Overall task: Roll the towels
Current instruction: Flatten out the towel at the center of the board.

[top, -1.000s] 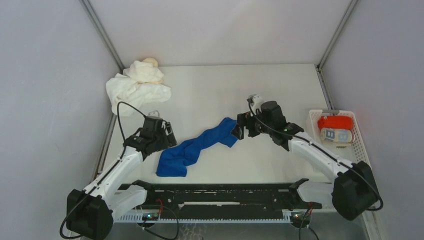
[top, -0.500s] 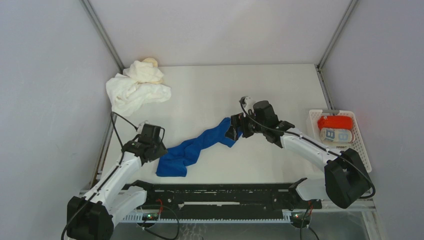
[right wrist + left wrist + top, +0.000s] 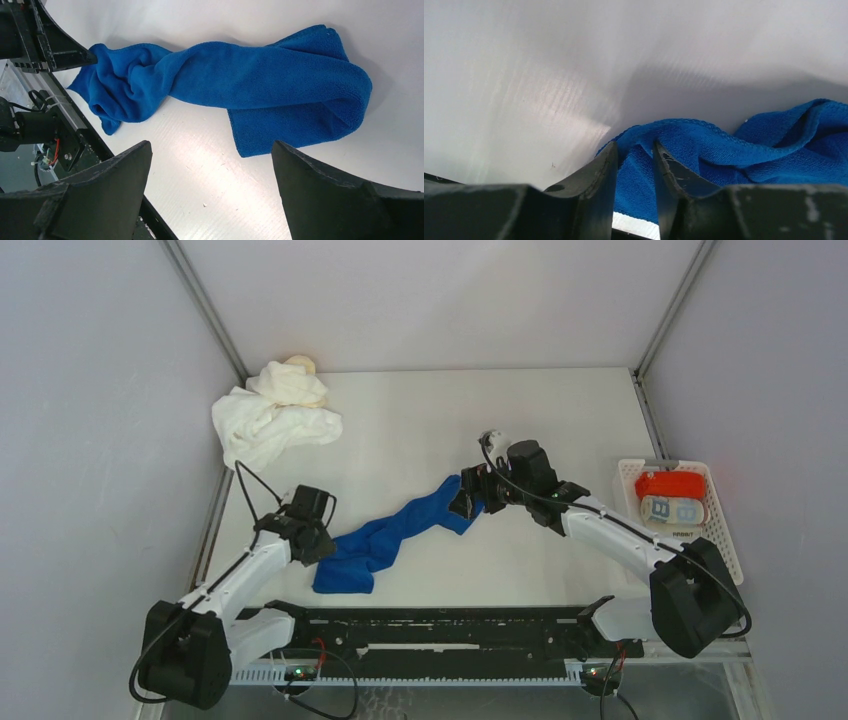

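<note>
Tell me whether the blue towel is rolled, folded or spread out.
Neither rolled nor spread: the blue towel lies crumpled in a long, loosely bunched strip on the table, one end doubled over.

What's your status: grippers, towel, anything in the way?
Left gripper pinched on near-left end of royal blue terry towel. Right gripper open, poised at its far-right end. Towel crumpled, unrolled. White cloth pile, white slatted plastic basket well clear.

Left arm reaches forward and low, the left gripper [image 3: 318, 548] with fingers [image 3: 599, 165] nearly together, pinching a fold of the blue towel [image 3: 734, 150] between them. Right arm stretches inward, the right gripper [image 3: 462, 502] tilted down, jaws spread wide, the towel's other end just ahead of its tips
</note>
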Robot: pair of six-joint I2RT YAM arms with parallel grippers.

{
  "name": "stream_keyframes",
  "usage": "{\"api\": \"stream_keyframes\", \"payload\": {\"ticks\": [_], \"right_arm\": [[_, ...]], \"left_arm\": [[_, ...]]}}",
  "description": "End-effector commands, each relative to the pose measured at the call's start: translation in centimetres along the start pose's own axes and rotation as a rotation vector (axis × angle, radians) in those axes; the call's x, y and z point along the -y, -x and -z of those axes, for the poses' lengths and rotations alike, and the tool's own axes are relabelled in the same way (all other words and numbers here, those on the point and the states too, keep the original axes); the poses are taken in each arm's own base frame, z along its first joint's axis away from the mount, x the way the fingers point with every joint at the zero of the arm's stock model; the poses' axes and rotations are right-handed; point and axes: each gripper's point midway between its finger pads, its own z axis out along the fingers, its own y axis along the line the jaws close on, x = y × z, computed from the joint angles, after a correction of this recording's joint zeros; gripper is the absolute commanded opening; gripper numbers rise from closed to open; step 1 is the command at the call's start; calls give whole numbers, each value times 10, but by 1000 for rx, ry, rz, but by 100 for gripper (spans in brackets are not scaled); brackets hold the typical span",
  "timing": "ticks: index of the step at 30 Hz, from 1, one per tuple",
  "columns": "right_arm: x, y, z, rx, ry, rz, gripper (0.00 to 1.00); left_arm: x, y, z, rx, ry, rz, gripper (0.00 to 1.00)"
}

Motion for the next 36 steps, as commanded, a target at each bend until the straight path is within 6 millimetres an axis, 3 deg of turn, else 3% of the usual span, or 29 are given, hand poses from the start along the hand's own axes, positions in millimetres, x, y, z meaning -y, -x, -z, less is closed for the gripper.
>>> {"api": "stream_keyframes", "payload": {"ticks": [1, 5, 10, 14, 15, 19, 20, 23, 24, 26, 28, 31, 36], "right_arm": [[-10, 16, 4, 69, 29, 37, 90], [-9, 17, 4, 73, 20, 42, 90], [-5, 21, 8, 91, -9, 46, 90], [4, 32, 19, 144, -73, 38, 90], [7, 36, 23, 161, -92, 37, 90], [16, 52, 42, 240, -160, 35, 90], [17, 56, 47, 260, -170, 35, 91], [20, 68, 66, 322, -206, 36, 91], [21, 69, 72, 334, -218, 40, 91], [20, 75, 85, 370, -236, 53, 91], [21, 77, 97, 396, -258, 63, 92], [22, 77, 108, 419, -275, 80, 93], [14, 77, 106, 423, -227, 103, 93]], "left_arm": [[7, -4, -4, -24, -32, -24, 29], [15, 6, 9, -6, -53, -46, 1], [40, 63, 63, 151, -142, -79, 0], [84, 130, 137, 324, -308, -143, 0], [99, 154, 168, 386, -363, -156, 0], [151, 223, 254, 537, -477, -251, 0], [163, 237, 274, 572, -500, -276, 0], [200, 271, 357, 715, -626, -353, 0], [213, 275, 387, 776, -688, -385, 0], [220, 278, 426, 893, -779, -399, 0], [225, 259, 455, 951, -888, -450, 0], [208, 243, 458, 957, -905, -476, 0], [161, 207, 429, 907, -847, -516, 0]]}}
